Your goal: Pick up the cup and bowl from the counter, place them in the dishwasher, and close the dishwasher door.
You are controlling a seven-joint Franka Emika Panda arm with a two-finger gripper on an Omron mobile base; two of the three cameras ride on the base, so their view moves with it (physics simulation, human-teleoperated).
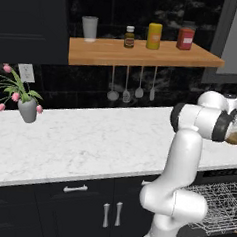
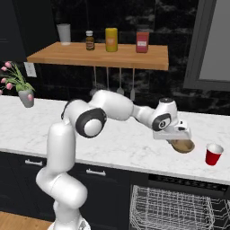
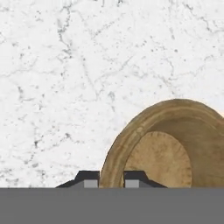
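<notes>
A brown wooden bowl (image 3: 175,144) sits on the white marble counter (image 2: 121,143) near its front edge. My gripper (image 3: 112,180) is shut on the bowl's near rim, one finger (image 3: 91,180) outside and the other inside. In the right base view the hand (image 2: 173,130) sits low over the bowl (image 2: 183,146). A red cup (image 2: 214,154) stands upright on the counter just right of the bowl. Below the counter, the dishwasher's silver wire rack (image 2: 179,206) is pulled out; the same rack (image 1: 219,208) appears in the left base view. The dishwasher door is out of view.
A grey vase of pink flowers (image 1: 27,109) stands at the counter's far left. A wooden shelf (image 1: 140,53) on the back wall carries a glass, jars and a red box, with utensils (image 1: 127,86) hanging under it. Black cabinets (image 1: 84,208) with silver handles sit left of the rack.
</notes>
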